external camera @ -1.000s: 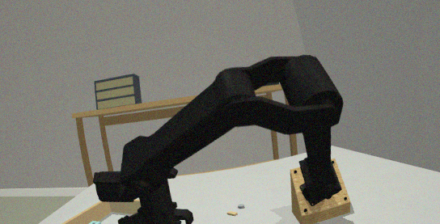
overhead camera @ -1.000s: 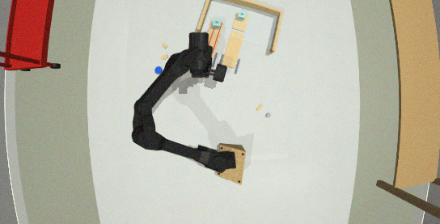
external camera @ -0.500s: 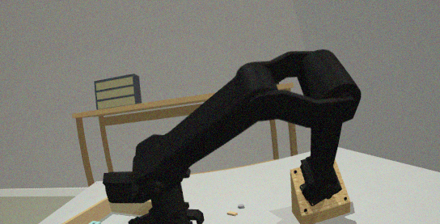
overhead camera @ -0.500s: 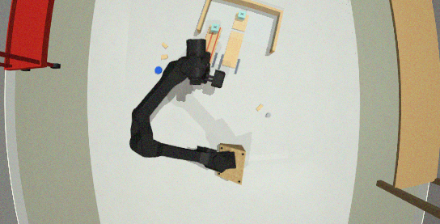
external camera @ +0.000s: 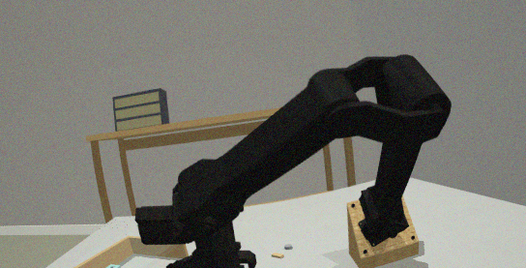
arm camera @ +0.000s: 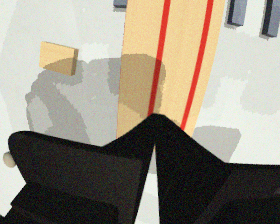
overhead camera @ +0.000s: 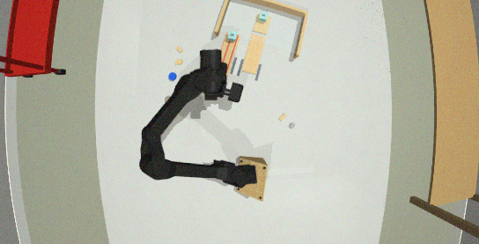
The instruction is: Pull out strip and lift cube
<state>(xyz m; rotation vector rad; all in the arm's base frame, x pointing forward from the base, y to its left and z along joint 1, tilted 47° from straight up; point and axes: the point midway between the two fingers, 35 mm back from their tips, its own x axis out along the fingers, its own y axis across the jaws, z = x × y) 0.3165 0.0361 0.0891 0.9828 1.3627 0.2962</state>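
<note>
A pale wooden strip with red lines (overhead camera: 227, 49) (arm camera: 141, 30) carries a teal cube (overhead camera: 232, 37) with a dark mark on top. It shows no break where visible. My gripper (arm camera: 156, 119) is shut, fingertips together over the strip's near end. Whether they touch the strip is hidden; the arm hides them in the top view. To the right, a plain strip is in two pieces: a long piece (overhead camera: 254, 54) and, across a gap, a short far piece (overhead camera: 260, 26) bearing another marked teal cube (overhead camera: 263, 16).
A three-sided wooden wall (overhead camera: 268, 1) (external camera: 157, 248) surrounds the strips' far part. Blue-grey rails (overhead camera: 258, 72) (arm camera: 271, 17) stand beside the strips. Left lie wooden bits (overhead camera: 179, 62) (arm camera: 57, 57) and a blue ball (overhead camera: 172, 76). Another wooden bit (overhead camera: 282, 117) and a grey ball (overhead camera: 291, 125) lie right.
</note>
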